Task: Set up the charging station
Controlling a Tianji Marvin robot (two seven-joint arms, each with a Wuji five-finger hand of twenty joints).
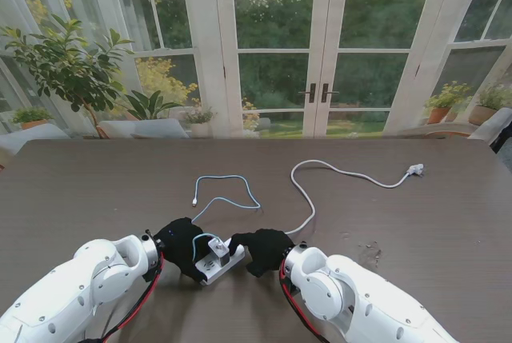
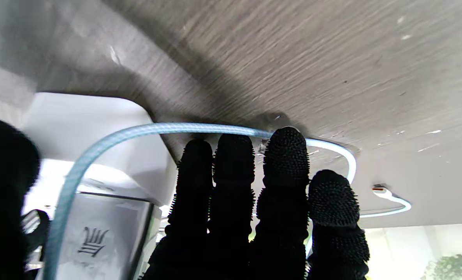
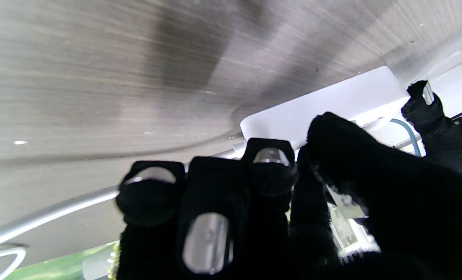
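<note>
Around the white power strip (image 1: 222, 261), near my edge of the table (image 1: 448, 223), my left fingers are closing and my right are already shut: the left hand (image 1: 180, 245) is curling about the charger block (image 1: 214, 249) with its blue cable (image 1: 228, 191), and the right hand (image 1: 268, 249) is bracing the strip's cord end. Judging by this, seating needs straight, steady pressure while the right hand is pinning the strip flat.

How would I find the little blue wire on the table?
Look at the dark table, just beyond the two black hands. The blue cable loops away from the white charger held between them. The other cable is white, thicker, and runs off right.
</note>
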